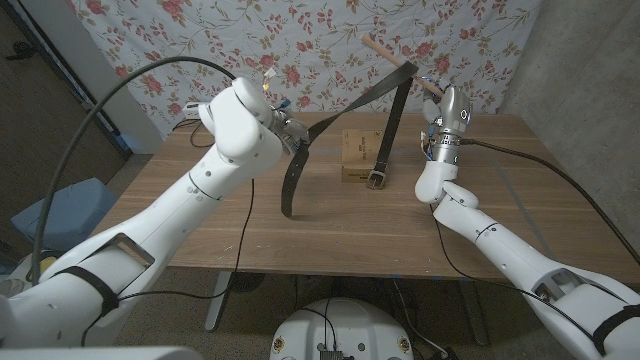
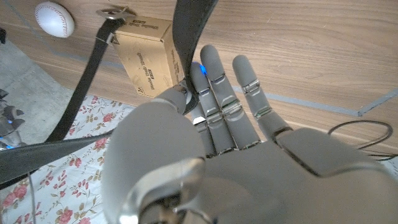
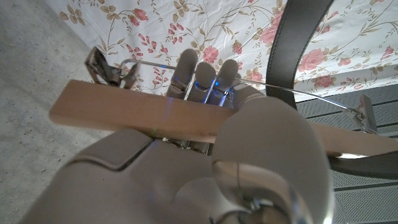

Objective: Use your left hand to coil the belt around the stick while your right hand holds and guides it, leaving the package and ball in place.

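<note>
Right hand [image 1: 446, 108]: raised above the table's [image 1: 500, 215] far right area, fingers wrapped around the stick [image 1: 400, 60]. The right wrist view confirms the grasp, the wooden bar crossing the palm with fingers [image 3: 205, 81] closed over it. The stick is held clear of the table, tilted, its free end toward 11 o'clock from the hand. Judgement: this height gives the belt room to hang and be wound.

Belt [image 1: 392, 120]: draped over the stick between its free end and the right hand. One run drops toward 6 o'clock and ends at the buckle [image 1: 377, 181], which lies against the package [image 1: 358, 155]. The other run slopes toward 8 o'clock to the left hand [image 1: 285, 128], then curves down, its tail reaching the table at about 6 o'clock from that hand.

Left hand: grasping the belt. The left wrist view shows the strap pinched between thumb and fingers [image 2: 214, 81], the remaining fingers extended. Judgement: the hold is part-way along the strap so that the slack can be carried around the stick.

Package: at table centre, at 9 o'clock from the right forearm. Ball [image 2: 55, 18]: on the table, near the package, apart from it. Neither is touched by a hand.

Judgement on progress: the belt merely hangs over the stick; no full turn is evident. Risk: the buckle may drag the package as winding proceeds.
</note>
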